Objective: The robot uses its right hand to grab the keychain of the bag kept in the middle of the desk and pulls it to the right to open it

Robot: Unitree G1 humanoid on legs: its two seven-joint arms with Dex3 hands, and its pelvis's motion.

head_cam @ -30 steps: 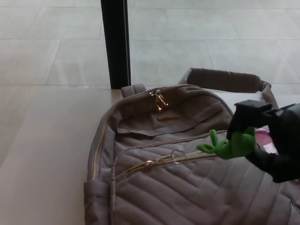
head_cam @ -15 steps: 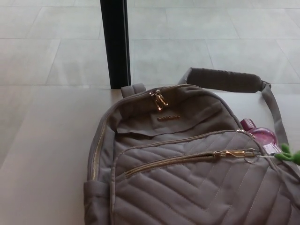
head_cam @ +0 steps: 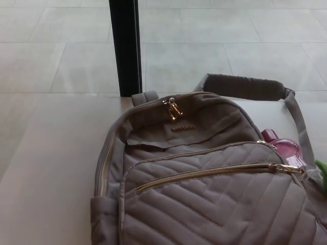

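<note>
A grey quilted backpack [head_cam: 204, 204] lies on the pale desk [head_cam: 46, 194] in the middle of the head view. Its front pocket zip [head_cam: 204, 173] runs from lower left to right, and the gold slider [head_cam: 286, 168] sits at the right end of the track. A sliver of the green keychain [head_cam: 321, 167] shows at the right picture edge, just past the slider. A second gold zip pull [head_cam: 173, 108] rests at the top of the bag. Neither of my hands shows in the picture.
A pink bottle [head_cam: 282, 147] pokes out of the bag's right side pocket. The grey shoulder strap [head_cam: 245, 87] curves behind the bag. A black post [head_cam: 125, 46] stands at the desk's far edge, with tiled floor beyond.
My right hand has left the picture to the right with the green keychain. The front zip slider has travelled from the left part of the track to its right end.
</note>
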